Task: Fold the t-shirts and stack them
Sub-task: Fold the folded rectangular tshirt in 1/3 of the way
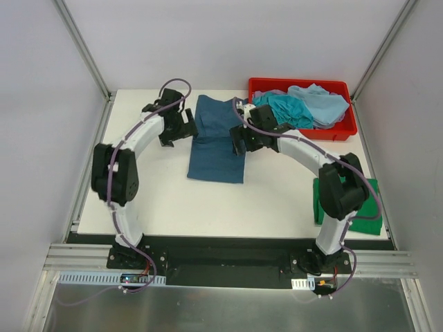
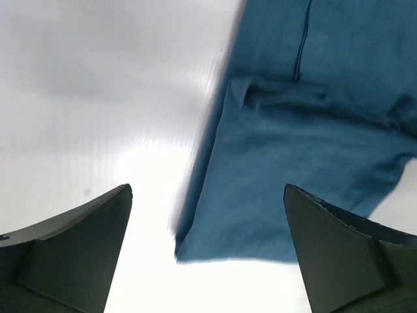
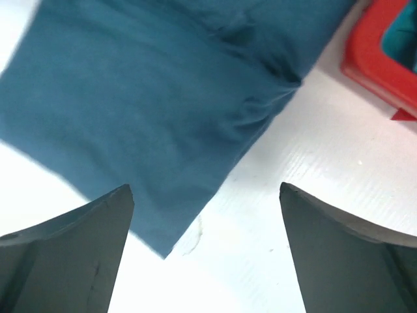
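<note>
Hovering left end effector (image 1: 187,128): released, jaws wide apart with nothing clamped between them. In the left wrist view (image 2: 207,195) the gap frames the left edge and one corner of the dark teal-blue t-shirt (image 2: 293,182) as well as bare worktop.
Right end effector (image 1: 239,142): also released, jaws spread. In the right wrist view (image 3: 205,189) the gap frames the same shirt's (image 3: 143,111) right edge and a corner.
Contact: neither pair of fingers pinches any fabric; whether either touches the cloth cannot be told.
Dark teal-blue t-shirt (image 1: 216,142): lies flat between the two end effectors as a long narrow rectangle. It runs from the far edge towards the middle of the worktop (image 1: 152,200). The left wrist view shows one layer folded over another, with a seam line on top.
Red bin (image 1: 297,82): at the far right corner, just beside the dark shirt's far end; its edge shows in the right wrist view (image 3: 381,52).
Turquoise t-shirt (image 1: 287,107): crumpled inside the bin, on its left side.
Pale blue t-shirt (image 1: 322,100): heaped beside the turquoise one, filling the bin's right half.
Bright green t-shirt (image 1: 374,200): on the worktop at the near right, partly hidden behind the right arm and well apart from the dark shirt.
</note>
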